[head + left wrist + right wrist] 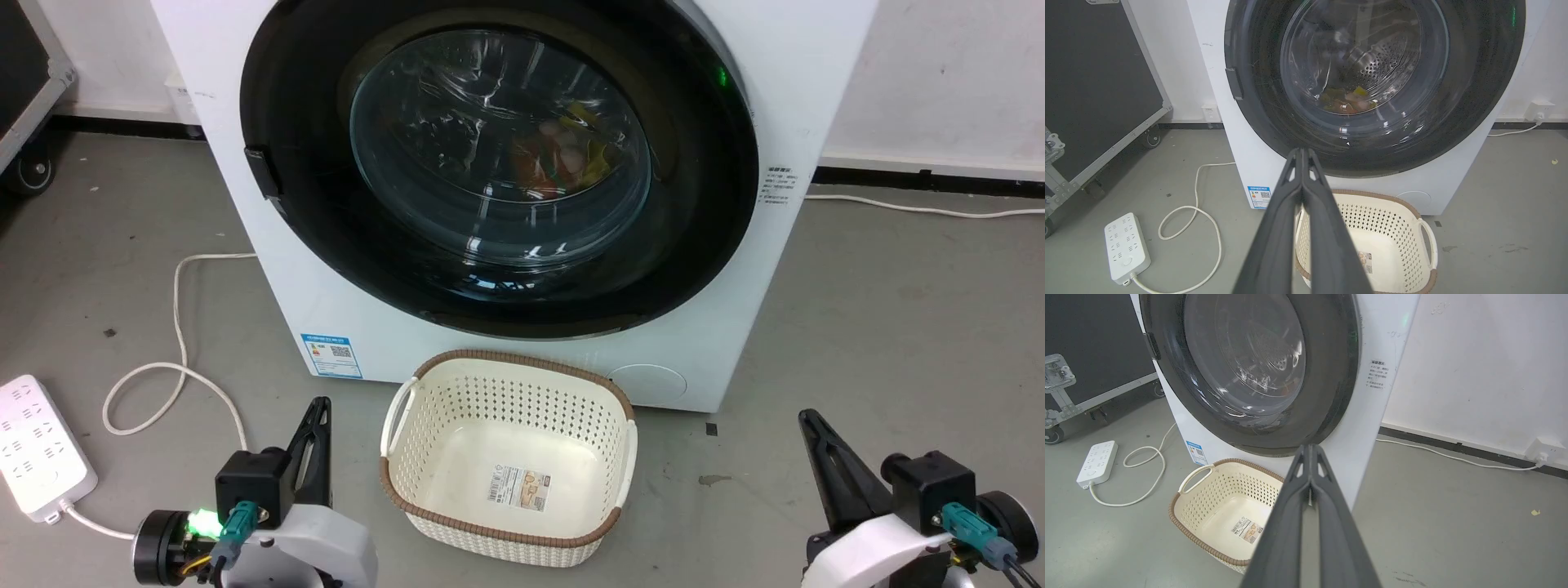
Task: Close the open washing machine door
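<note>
As it stands: door (498,155) flush on the washing machine (326,302) front, looks shut.
Left tool (320,406): clamped together, empty, door up ahead, nearer its hinge edge.
Right tool (807,418): likewise closed, empty.

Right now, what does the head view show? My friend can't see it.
A white washer with its round black door shut, colourful things inside. A cream basket sits before it, left tool and right tool low at the corners.

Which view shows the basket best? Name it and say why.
Head view: the basket lies whole and uncovered. In the left wrist view the left hand covers one side; in the right wrist view the right hand covers one end.
</note>
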Motion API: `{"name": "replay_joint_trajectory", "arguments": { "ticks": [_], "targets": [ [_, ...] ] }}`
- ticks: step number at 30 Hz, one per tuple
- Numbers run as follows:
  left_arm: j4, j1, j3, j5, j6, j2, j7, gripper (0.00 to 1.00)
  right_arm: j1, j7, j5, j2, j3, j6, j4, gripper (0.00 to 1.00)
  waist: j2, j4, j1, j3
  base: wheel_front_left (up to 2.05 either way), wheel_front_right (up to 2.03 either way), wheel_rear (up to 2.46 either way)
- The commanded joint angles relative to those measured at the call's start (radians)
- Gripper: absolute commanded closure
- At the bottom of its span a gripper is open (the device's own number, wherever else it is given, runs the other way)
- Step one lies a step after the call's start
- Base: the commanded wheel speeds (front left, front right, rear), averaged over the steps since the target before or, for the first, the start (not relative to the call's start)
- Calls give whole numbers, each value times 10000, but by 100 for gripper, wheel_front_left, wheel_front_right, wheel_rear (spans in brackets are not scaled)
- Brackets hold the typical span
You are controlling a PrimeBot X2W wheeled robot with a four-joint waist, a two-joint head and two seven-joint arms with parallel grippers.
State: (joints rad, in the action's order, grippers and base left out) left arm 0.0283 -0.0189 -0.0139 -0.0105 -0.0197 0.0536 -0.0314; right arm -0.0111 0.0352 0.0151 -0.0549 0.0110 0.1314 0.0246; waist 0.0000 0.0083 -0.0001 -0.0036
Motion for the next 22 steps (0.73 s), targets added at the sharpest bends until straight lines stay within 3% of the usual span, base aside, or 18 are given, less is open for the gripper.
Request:
{"name": "replay_joint_trajectory", "arguments": {
  "ticks": [1,22],
  "targets": [
    [-80,149,51,56,69,-5,54,100,99,-91,-78,42,-28,-7,-86,100,0,-6,1,3,0,0,0],
    [-283,189,139,105,197,-34,314,100,111,-352,-151,47,-110,-7,-246,100,0,-83,1,36,0,0,0]
  ]
}}
